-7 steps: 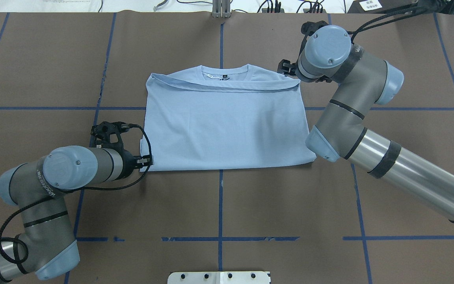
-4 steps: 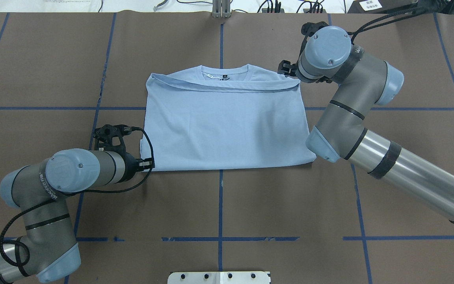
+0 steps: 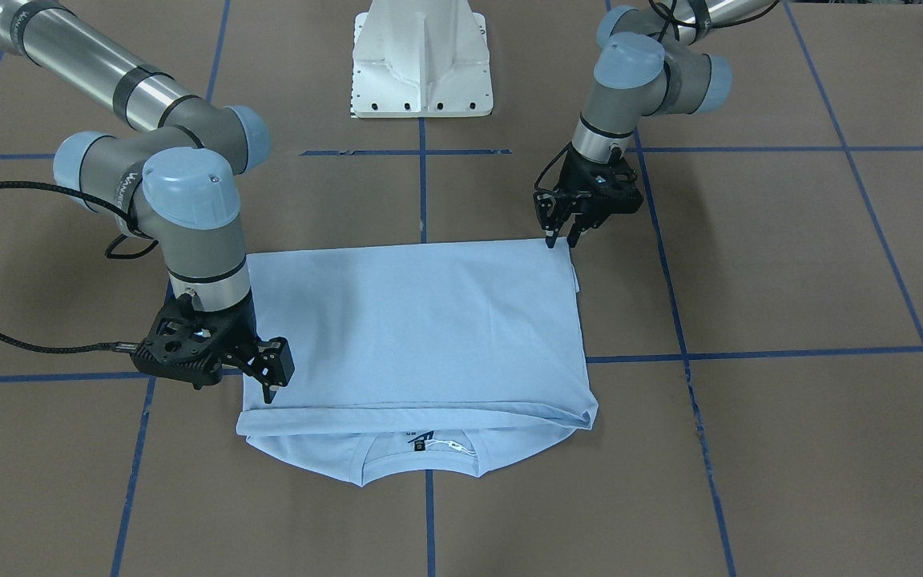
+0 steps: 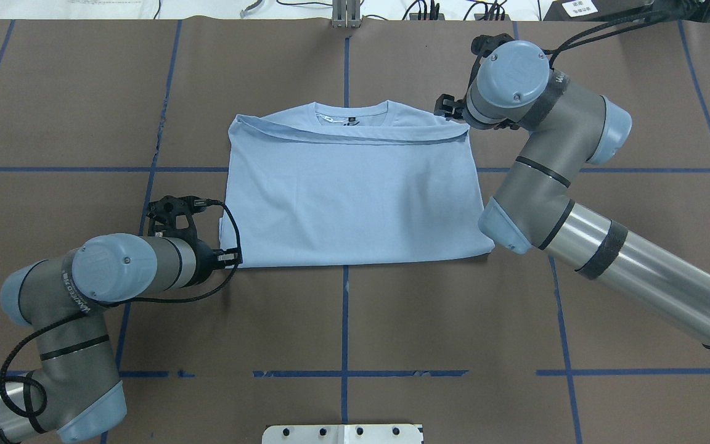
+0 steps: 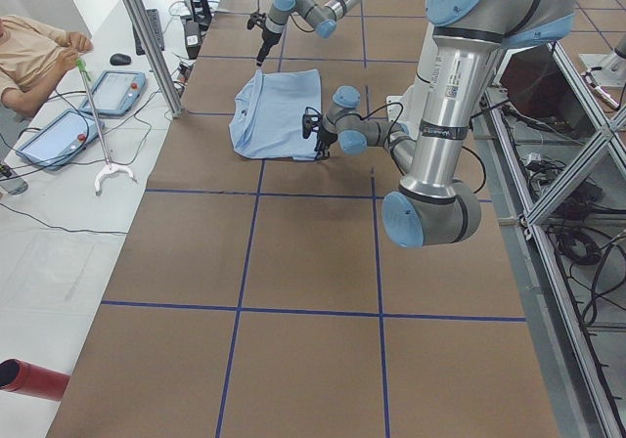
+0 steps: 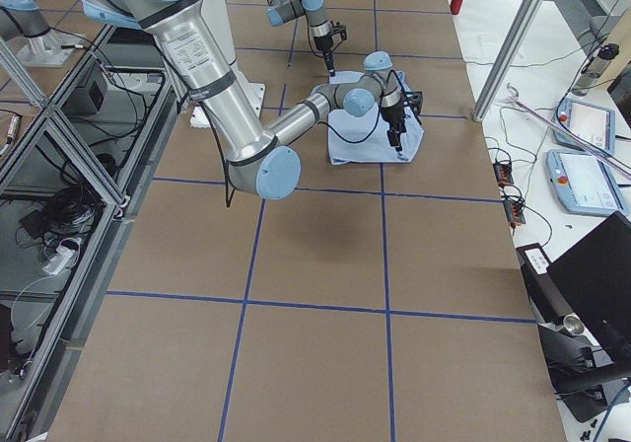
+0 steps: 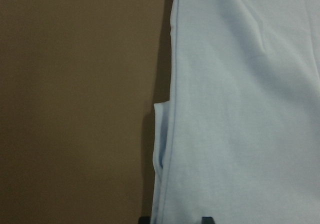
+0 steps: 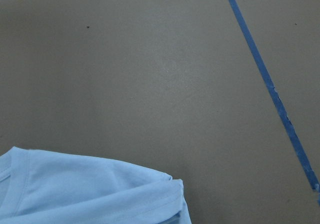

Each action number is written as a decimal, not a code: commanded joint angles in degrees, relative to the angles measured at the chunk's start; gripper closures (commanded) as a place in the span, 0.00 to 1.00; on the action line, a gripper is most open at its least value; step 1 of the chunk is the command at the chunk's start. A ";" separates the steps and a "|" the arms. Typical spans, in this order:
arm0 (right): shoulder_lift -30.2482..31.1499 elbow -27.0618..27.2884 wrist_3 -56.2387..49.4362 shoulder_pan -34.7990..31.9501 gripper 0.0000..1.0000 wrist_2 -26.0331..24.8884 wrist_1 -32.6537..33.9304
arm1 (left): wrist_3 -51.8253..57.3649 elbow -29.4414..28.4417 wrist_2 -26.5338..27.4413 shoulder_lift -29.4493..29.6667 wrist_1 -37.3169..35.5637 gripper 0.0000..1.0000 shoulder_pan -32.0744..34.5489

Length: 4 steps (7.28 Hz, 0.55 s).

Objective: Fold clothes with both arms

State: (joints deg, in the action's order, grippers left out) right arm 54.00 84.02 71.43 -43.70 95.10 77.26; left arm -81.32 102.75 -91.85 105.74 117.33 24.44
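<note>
- The T-shirt (image 4: pixel 349 197) is laid folded flat on the table (image 4: pixel 84 92).
- The left gripper (image 3: pixel 561 242) is held open at its near corner.
- The right gripper (image 3: pixel 276 385) is held open at a far corner.

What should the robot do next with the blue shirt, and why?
Probably close the left gripper on the T-shirt corner. Its jaws stand apart around that edge, and the shirt is folded but still wide, so it likely needs lifting for another fold.
</note>
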 commanded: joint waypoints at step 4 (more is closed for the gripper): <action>-0.12 0.00 0.02 0.02 0.00 0.00 0.00 | -0.60 -0.62 0.00 0.08 0.00 1.00 0.00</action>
State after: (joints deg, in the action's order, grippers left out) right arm 53.90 84.02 71.45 -43.68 95.10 77.26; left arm -81.91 102.18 -91.85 105.88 117.33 24.43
